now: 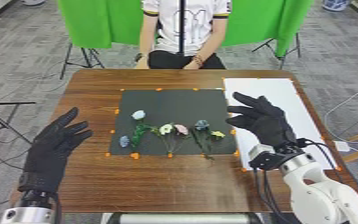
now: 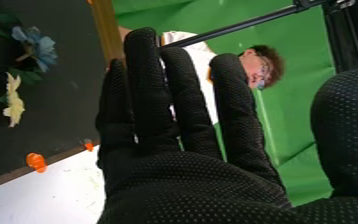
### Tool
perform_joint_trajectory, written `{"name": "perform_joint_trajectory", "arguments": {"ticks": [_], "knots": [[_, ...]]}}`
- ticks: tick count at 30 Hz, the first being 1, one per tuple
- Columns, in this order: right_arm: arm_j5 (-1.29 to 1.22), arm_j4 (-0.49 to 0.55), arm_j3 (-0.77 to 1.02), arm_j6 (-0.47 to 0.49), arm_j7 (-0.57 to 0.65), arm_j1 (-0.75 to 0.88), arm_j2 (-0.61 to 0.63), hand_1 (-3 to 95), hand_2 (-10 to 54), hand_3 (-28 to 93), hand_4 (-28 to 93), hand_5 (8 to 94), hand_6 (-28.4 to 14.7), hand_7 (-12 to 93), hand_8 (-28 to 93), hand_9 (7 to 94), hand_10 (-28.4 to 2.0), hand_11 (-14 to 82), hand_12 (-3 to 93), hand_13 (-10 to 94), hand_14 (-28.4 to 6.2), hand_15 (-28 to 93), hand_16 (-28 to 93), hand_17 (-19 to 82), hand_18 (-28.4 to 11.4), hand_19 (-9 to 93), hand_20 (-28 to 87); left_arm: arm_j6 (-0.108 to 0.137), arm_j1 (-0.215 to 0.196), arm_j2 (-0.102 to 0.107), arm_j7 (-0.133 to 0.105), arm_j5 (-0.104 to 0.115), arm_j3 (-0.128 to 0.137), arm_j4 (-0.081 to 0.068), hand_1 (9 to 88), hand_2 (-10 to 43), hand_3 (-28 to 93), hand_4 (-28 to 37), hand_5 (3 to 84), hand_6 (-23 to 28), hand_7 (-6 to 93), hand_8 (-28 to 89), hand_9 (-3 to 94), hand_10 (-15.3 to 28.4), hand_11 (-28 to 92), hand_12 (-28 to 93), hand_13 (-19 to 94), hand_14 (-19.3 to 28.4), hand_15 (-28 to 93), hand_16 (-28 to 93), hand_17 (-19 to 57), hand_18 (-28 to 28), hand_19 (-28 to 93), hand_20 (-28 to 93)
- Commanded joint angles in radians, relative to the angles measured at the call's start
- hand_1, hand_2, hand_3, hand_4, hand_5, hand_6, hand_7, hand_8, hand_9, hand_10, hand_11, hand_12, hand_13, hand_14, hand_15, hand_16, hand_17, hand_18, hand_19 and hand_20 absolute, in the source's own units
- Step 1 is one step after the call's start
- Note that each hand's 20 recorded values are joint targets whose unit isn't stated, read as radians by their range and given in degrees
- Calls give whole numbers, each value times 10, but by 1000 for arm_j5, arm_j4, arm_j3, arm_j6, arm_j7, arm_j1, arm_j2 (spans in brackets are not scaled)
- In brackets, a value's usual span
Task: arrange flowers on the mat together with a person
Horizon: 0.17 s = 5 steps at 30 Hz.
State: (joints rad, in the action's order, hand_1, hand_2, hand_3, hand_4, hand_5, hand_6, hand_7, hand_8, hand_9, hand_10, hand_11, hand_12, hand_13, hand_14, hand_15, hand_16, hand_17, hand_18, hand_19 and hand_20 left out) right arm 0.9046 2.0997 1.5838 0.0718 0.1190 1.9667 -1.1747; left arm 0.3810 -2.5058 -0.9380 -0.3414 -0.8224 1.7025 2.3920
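- The mat (image 1: 171,100) lies on the surface (image 1: 171,185); the flowers are on its near half.
- The pale flower (image 1: 139,114) is toward the mat's left edge, its head pointing to the far side, its long axis running near to far.
- The light-blue flower (image 1: 124,141) is at the mat's near left; its stem's direction is unclear.
- The white flower (image 1: 166,129), pink flower (image 1: 182,130) and blue flower (image 1: 201,125) have heads toward the mat's far side, stems toward its near edge.
- The yellow flower (image 1: 217,134) is near the mat's right edge, head to the far side.
- The right robot hand (image 1: 262,120) is wide open above the white sheet (image 1: 262,89), just right of the mat, fingers straight, thumb apart.
- The left robot hand (image 1: 47,150) is open, left of the mat.
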Motion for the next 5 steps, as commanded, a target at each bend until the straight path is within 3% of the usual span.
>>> {"name": "perform_joint_trajectory", "arguments": {"ticks": [1,5], "knots": [[5,10,2,-2,-8,9,-5,201,60,702,-281,484,-6,122,-111,508,-167,158,149,440,-179,513,99,110,-192,570,192,8,-12,-7,7,1,-2,-2,191,48,780,-283,341,68,153,-105,330,194,257,111,227,267,540,-94,-101,220,476,140],[4,9,-2,-5,-3,6,-5,202,61,701,-282,484,-5,122,-111,509,-166,158,148,440,-179,513,99,110,-192,570,192,0,-8,-16,15,-6,0,-3,191,48,780,-283,337,65,149,-106,329,193,253,109,227,268,540,-94,-101,220,475,140]]}}
